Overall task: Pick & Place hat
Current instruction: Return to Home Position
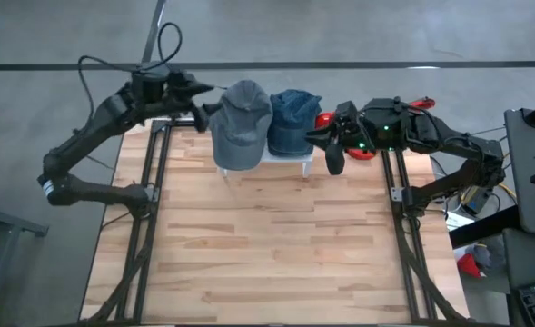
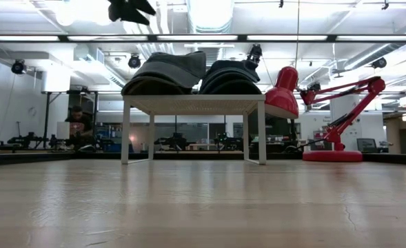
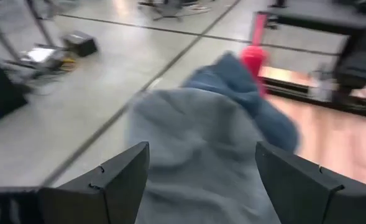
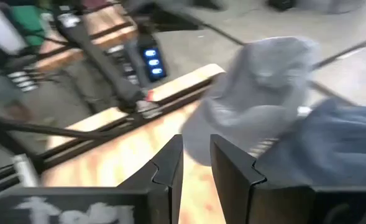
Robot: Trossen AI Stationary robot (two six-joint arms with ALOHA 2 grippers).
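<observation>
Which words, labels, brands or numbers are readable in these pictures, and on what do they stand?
No text is readable.
White lettering on the body of the right gripper: too blurred to read.
Gray cap stack, blue cap stack, red lamp: no text visible.

bright, even light comes from long ceiling strips, which blow out to white glare in the low view. the wooden surface carries a soft sheen of their reflection. against that backlight the gray cap and the underside of the shelf read dark. from above, shadows are faint and short. both wrist views are smeared by motion blur. the blue cap has no crisp edge.
</observation>
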